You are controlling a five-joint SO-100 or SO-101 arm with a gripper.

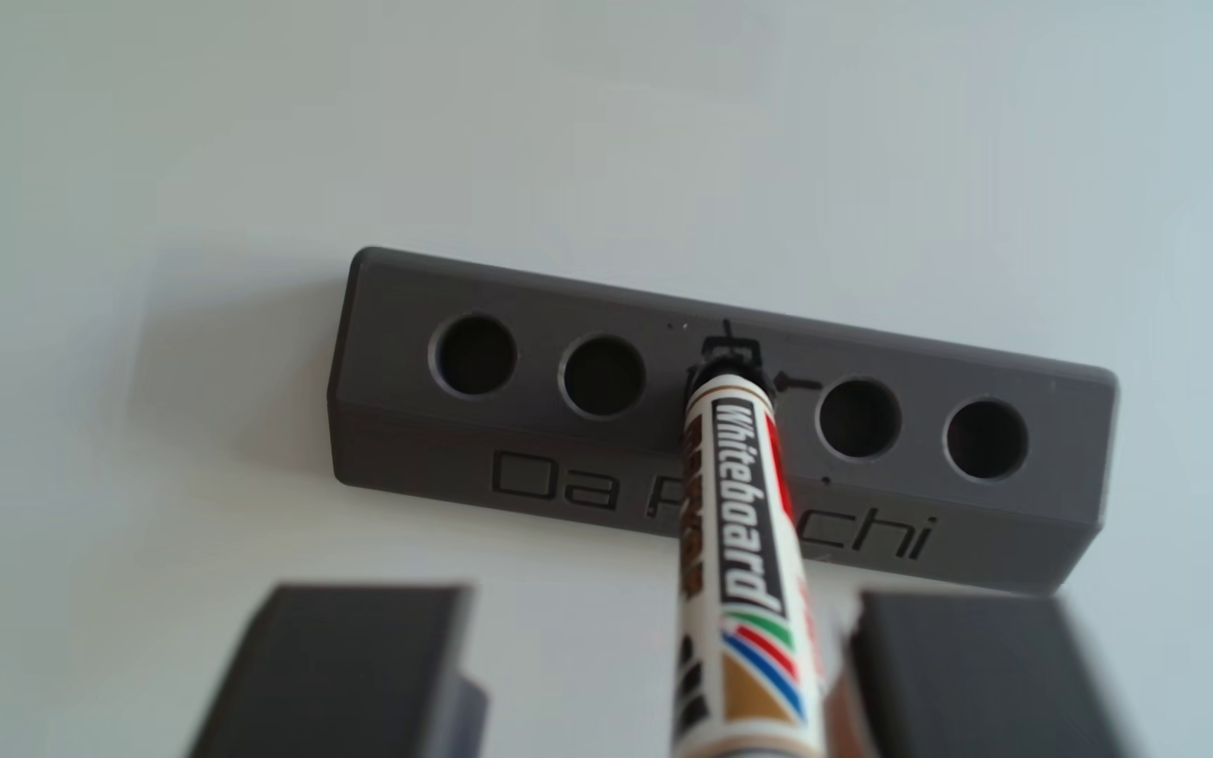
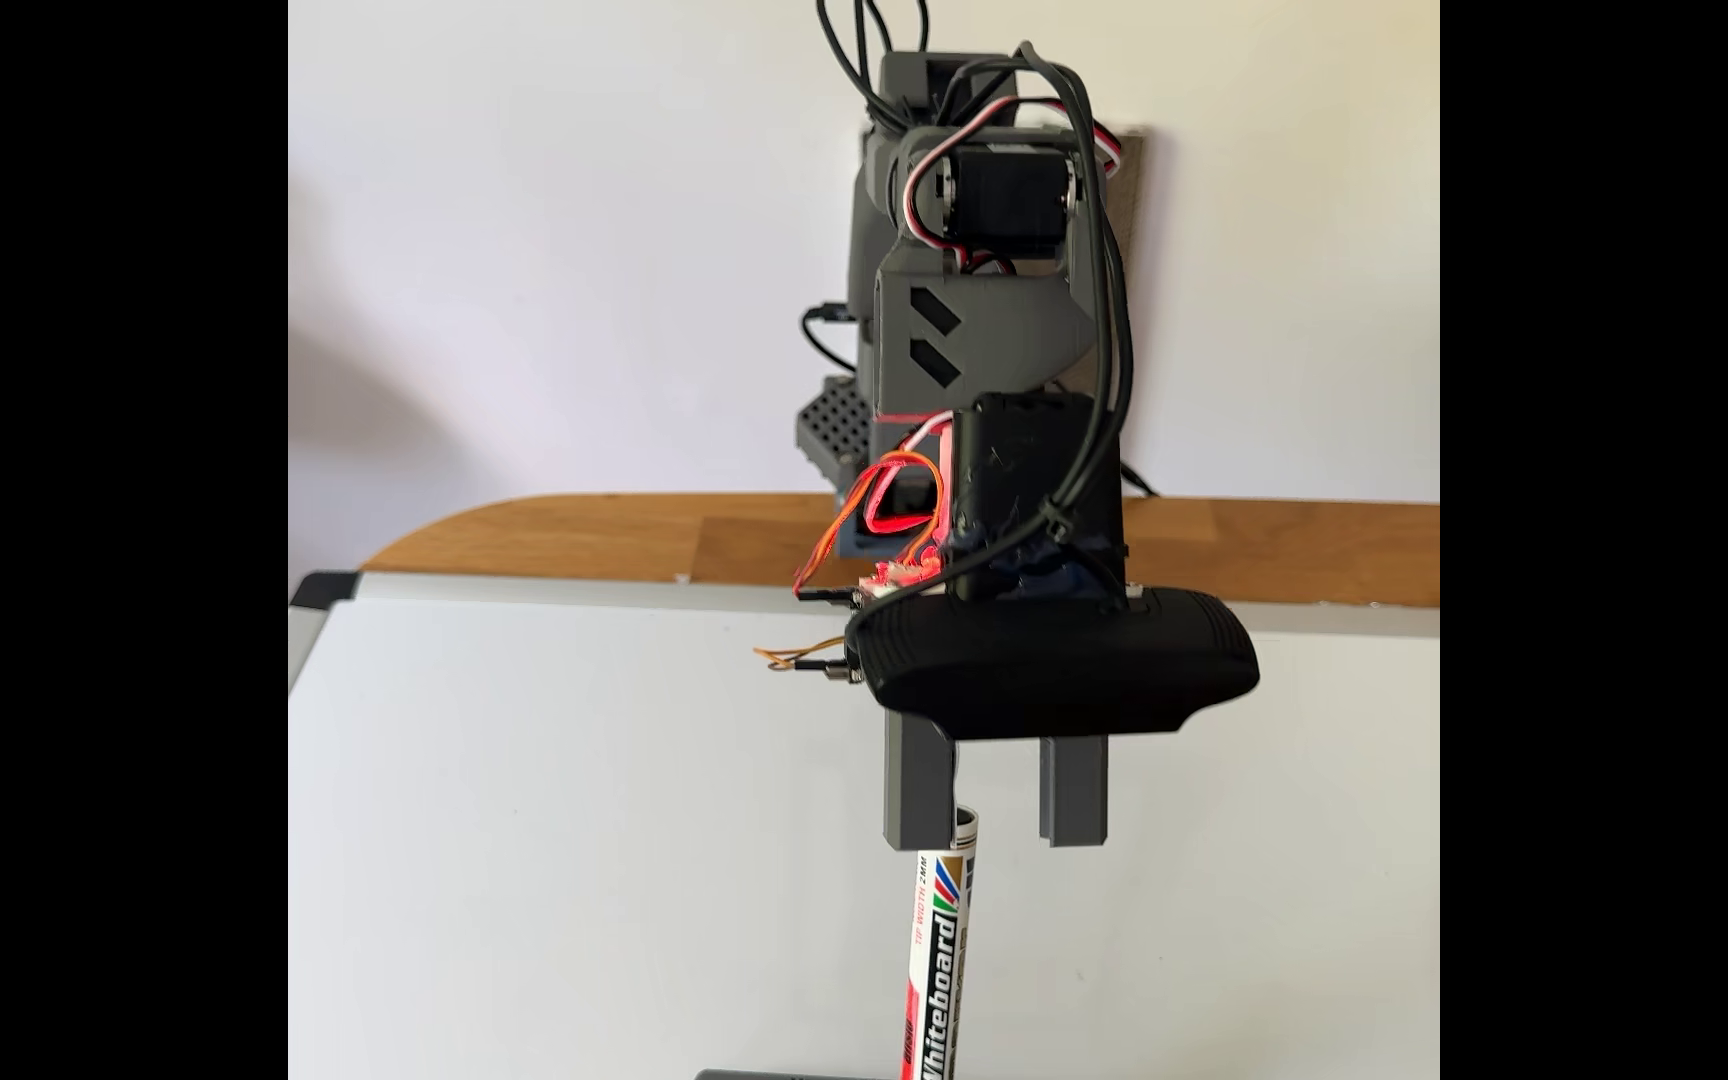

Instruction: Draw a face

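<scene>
The marker (image 1: 735,510) stands tip-down in the middle hole of the grey holder (image 1: 487,444) on the whiteboard (image 2: 579,831). The fingers (image 2: 995,831) are spread, released, either side of it.

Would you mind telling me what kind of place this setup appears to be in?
Probably a home or hobby workspace: a whiteboard lies flat on a wooden tabletop against a plain white wall, with a grey 3D-printed marker holder on it.

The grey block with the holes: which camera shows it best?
The other view: the grey holder lies whole there, five holes in a row, the marker standing in the middle one, lettering on its front. The fixed view catches just a dark sliver at its bottom edge.
</scene>
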